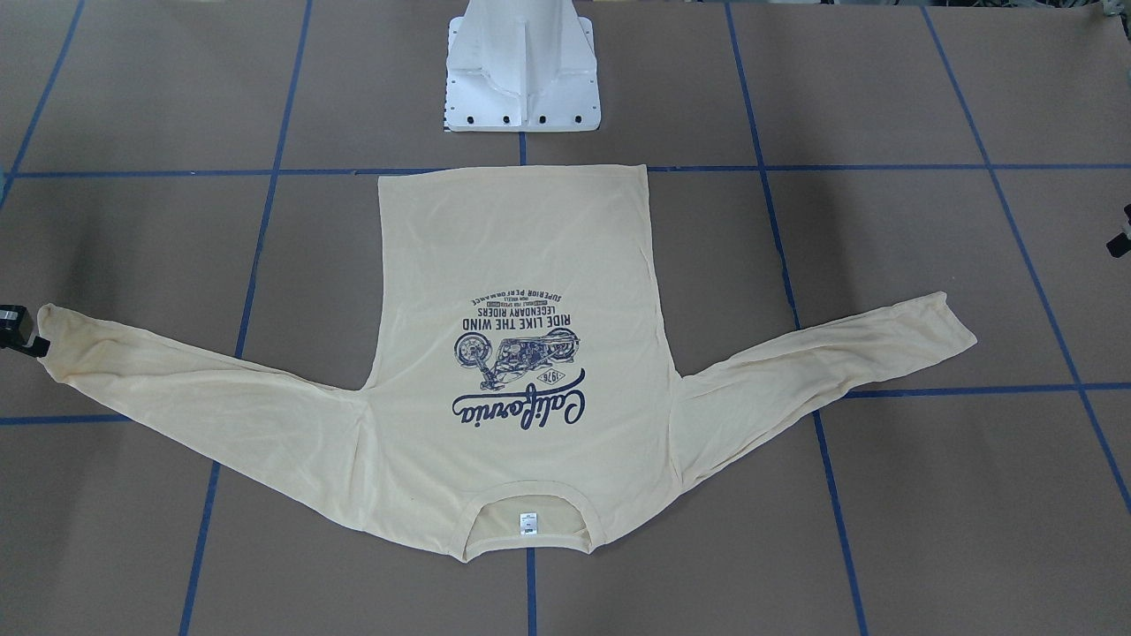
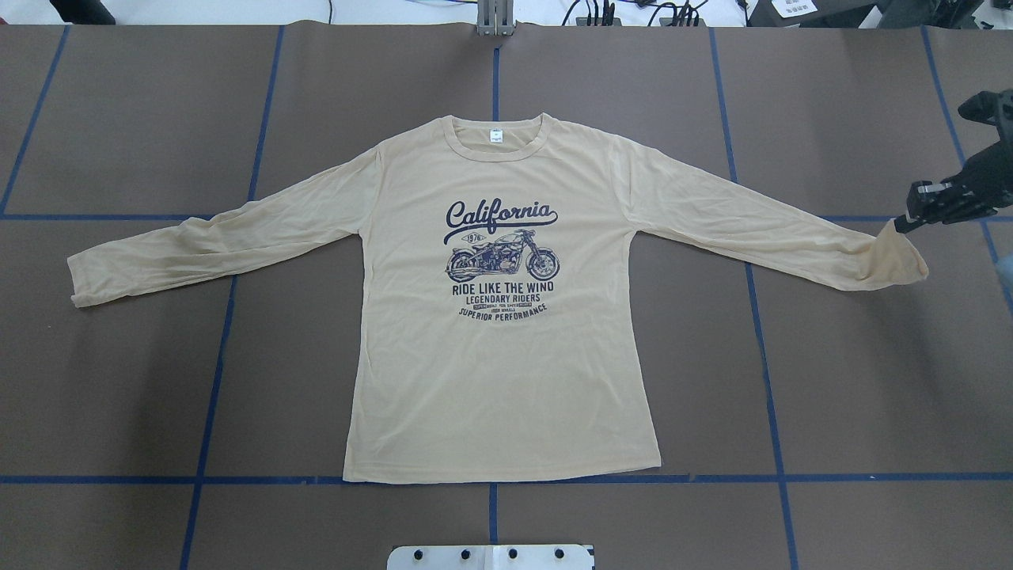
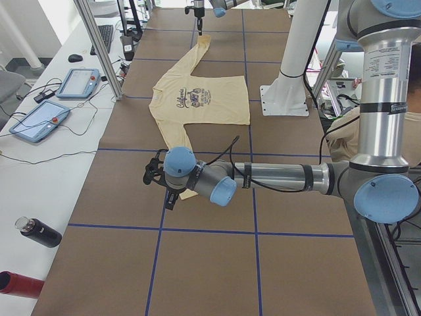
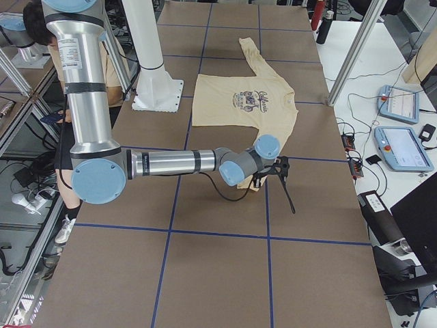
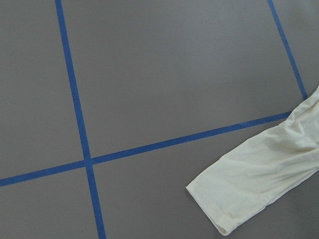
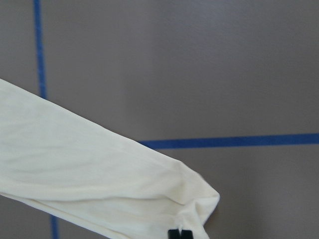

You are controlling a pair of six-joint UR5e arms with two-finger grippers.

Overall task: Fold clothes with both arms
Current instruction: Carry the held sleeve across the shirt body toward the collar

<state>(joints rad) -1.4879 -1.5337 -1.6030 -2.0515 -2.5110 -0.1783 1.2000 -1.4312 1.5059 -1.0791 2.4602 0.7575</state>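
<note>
Shirt (image 2: 506, 380) lies flat, print up, mid-worktop (image 2: 119, 380), with the hem toward the robot-side edge and the sleeves spread toward both ends. Right gripper (image 2: 907, 223) is closed on the right cuff (image 2: 902, 257), raising its corner. Left gripper (image 3: 152, 176) hovers near the left cuff (image 2: 79, 281); it is wide open.

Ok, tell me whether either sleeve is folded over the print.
No: the T-shirt lies fully spread, and its California print is wholly uncovered.
</note>
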